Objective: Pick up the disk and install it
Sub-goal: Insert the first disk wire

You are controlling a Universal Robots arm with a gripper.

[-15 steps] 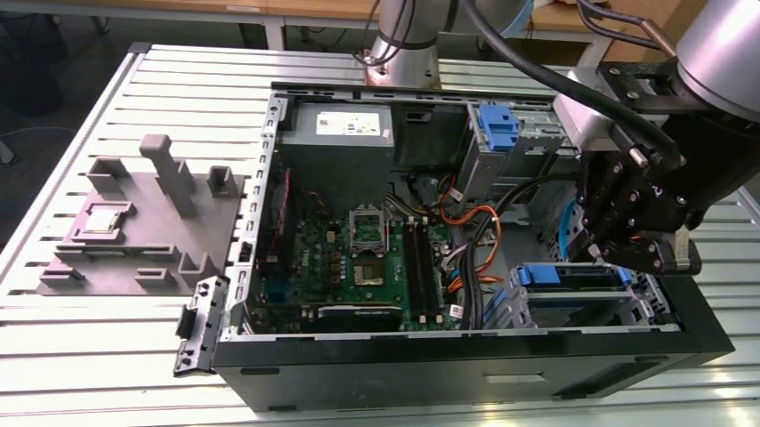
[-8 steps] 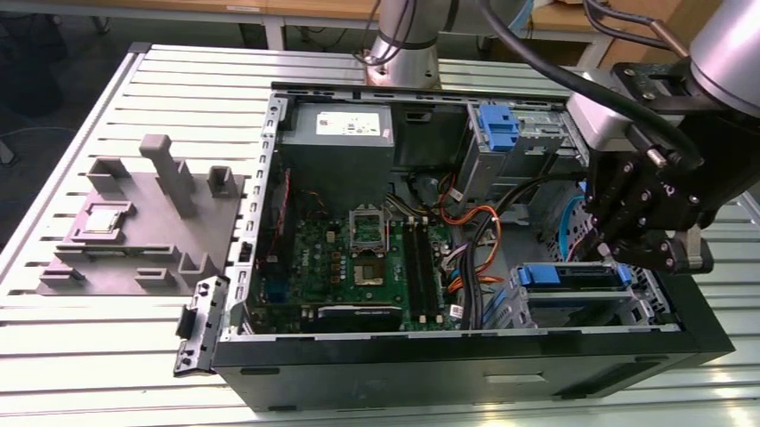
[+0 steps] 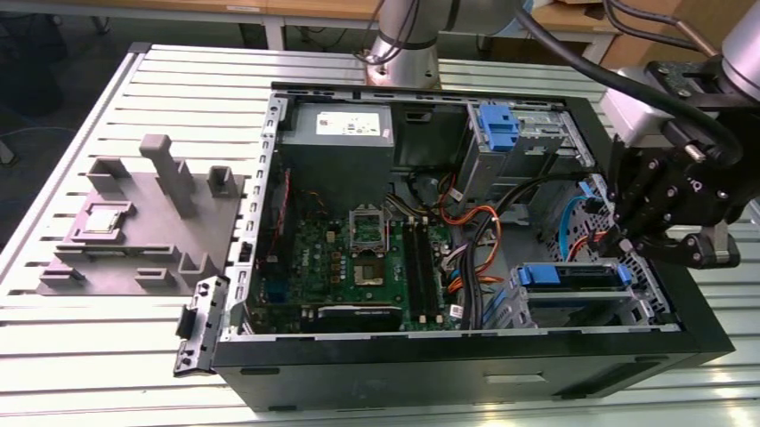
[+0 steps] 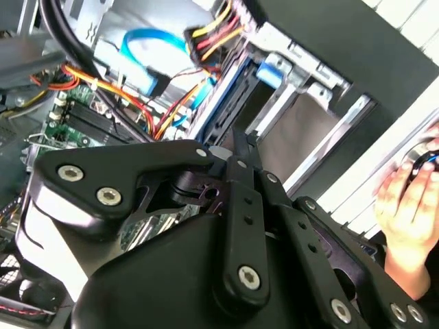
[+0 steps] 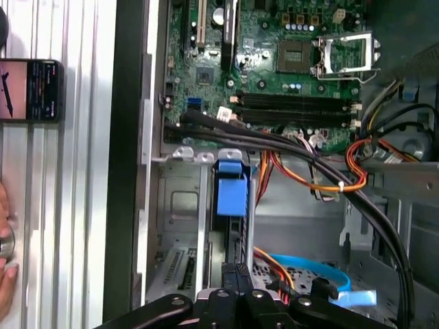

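Observation:
The disk (image 3: 570, 277) sits in the drive cage at the front right corner of the open computer case (image 3: 475, 351), its blue frame facing up. In the first wrist view the disk's blue end (image 5: 230, 188) lies between the cage walls. In the second wrist view its blue frame (image 4: 270, 72) shows beyond the fingertips. My gripper (image 3: 627, 238) hangs at the exterior view's right of the cage, just above the disk's end. Its black fingers (image 4: 240, 154) are pressed together with nothing between them. Whether they touch the disk, I cannot tell.
Orange, yellow and blue cables (image 5: 322, 181) run beside the cage. The green motherboard (image 3: 356, 253) covers part of the case floor. A grey power supply (image 3: 344, 124) and a blue latch piece (image 3: 497, 124) stand at the back. A grey fixture (image 3: 137, 222) lies outside. A person's hand (image 4: 408, 205) and a phone (image 5: 31, 89) are nearby.

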